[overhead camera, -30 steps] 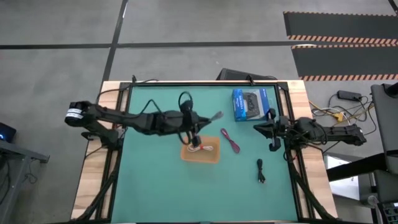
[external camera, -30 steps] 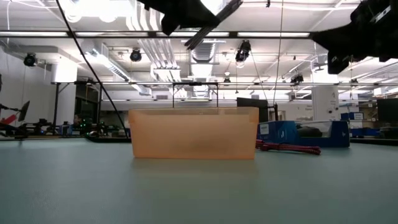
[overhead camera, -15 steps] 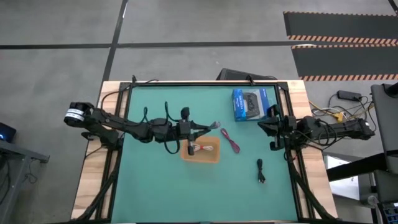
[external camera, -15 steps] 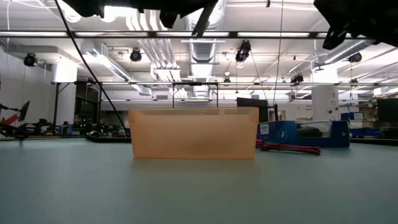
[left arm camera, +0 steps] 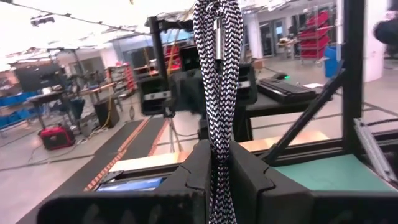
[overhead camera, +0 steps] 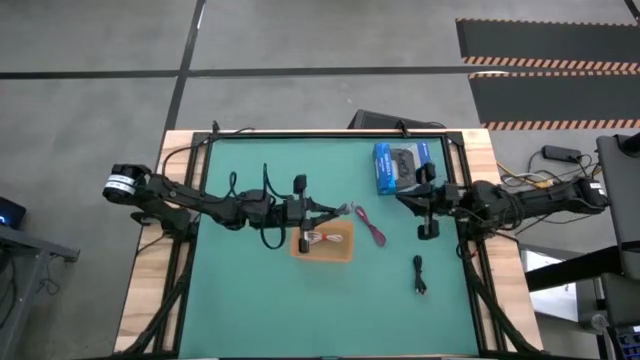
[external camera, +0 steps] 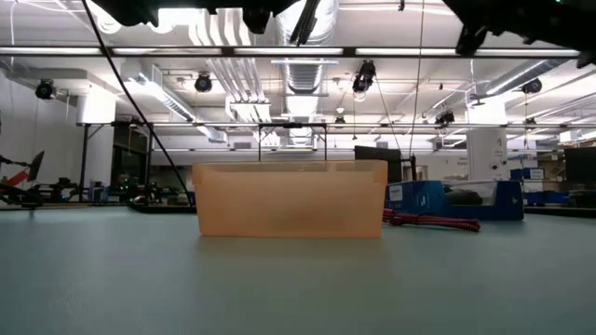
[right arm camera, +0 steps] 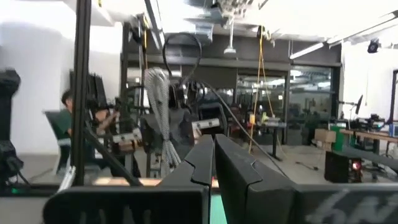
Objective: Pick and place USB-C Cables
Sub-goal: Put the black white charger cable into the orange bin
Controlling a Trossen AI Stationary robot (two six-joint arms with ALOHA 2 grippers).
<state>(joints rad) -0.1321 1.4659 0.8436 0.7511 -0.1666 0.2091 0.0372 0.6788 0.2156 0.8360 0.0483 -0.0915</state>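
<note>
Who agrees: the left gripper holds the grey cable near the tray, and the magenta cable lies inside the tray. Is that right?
Not quite. The magenta cable lies on the mat beside the tray, outside it, as the high view shows. The cable inside the tray is the white cable. The left gripper does hold the grey cable near the tray.

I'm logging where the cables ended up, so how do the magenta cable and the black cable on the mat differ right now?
Colour: the magenta cable is pinkish red, the black cable is dark. Place: the magenta cable lies just right of the orange tray, below the blue box; the black cable lies farther toward the table's near right. Pose: the magenta cable runs diagonally, the black cable nearly straight up and down in the high view. Both lie loose on the table, in no gripper.
</note>
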